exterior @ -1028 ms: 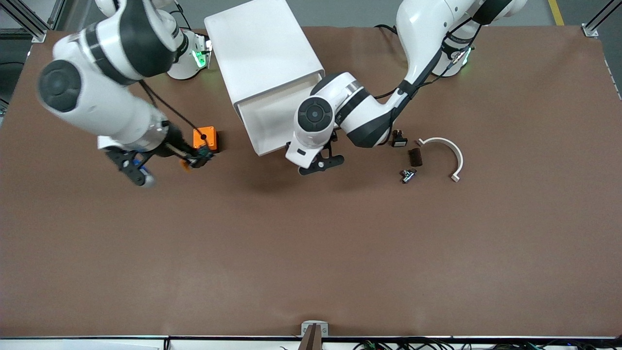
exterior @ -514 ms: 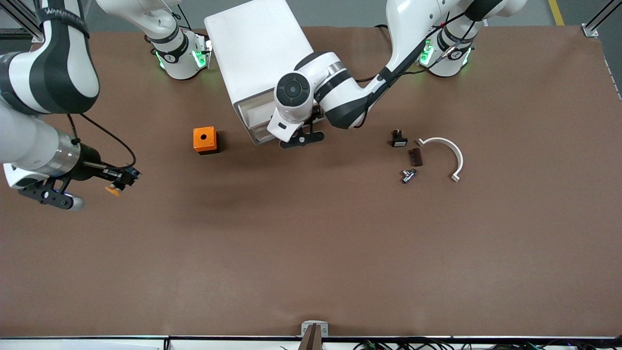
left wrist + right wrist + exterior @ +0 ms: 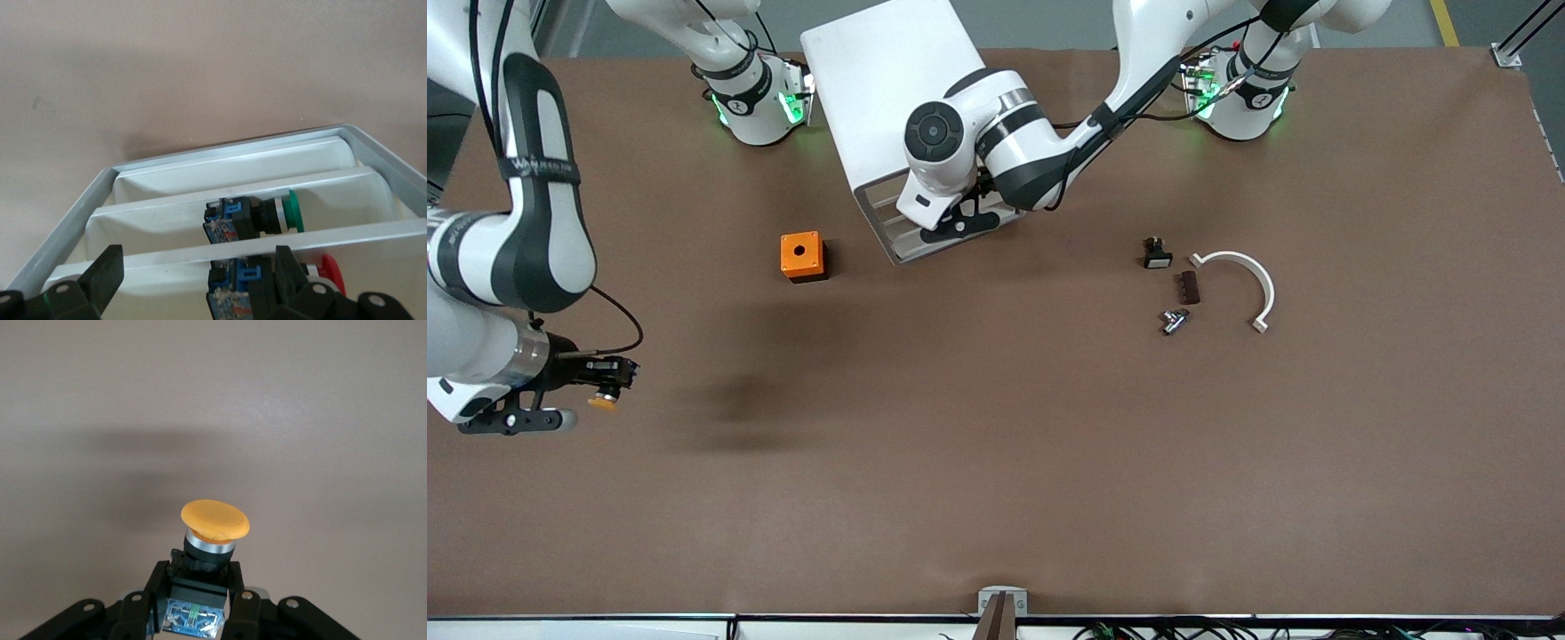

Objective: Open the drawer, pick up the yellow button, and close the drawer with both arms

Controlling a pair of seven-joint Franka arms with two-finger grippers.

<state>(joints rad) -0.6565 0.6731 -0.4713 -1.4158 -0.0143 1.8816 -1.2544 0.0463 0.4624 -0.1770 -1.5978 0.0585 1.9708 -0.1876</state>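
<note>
One button (image 3: 215, 520) in right fingers (image 3: 245, 603)

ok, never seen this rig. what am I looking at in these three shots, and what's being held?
Two white robot arms work at a brown table. The wide shot looks down from across the table; the other two come from cameras on each wrist. The right gripper is shut on the button, an orange-capped push button, held over bare table at the right arm's end. The left gripper, open, is at the front of the white cabinet, whose drawers hold more buttons. An orange box and small loose parts also lie on the table.
</note>
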